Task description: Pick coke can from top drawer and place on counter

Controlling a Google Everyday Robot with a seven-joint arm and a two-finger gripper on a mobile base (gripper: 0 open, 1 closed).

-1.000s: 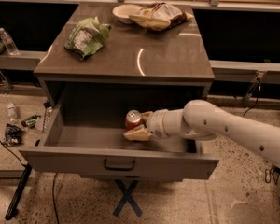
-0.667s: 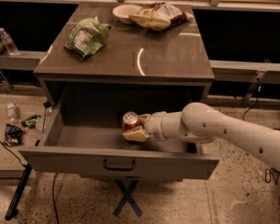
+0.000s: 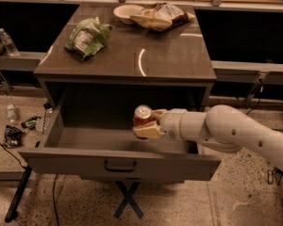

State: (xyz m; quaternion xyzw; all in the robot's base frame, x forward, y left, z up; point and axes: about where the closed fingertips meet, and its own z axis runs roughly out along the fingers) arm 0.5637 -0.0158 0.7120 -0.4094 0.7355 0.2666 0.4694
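gripper point(image 3: 146, 124) is inside the open drawer point(image 3: 118, 160), fingers clamped on the can point(image 3: 142, 116) from the side, so it's upright w/ silver top up. can looks just off the drawer floor, below the counter point(image 3: 151, 60) edge. next imo: raise, clear the lip, set down front-centre, since green bag point(image 3: 87, 36) and bowl point(image 3: 124, 11) sit further back.

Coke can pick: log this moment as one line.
phase: pick | gripper: in top drawer, shut on coke can | can: upright | drawer: open | counter: can not yet placed
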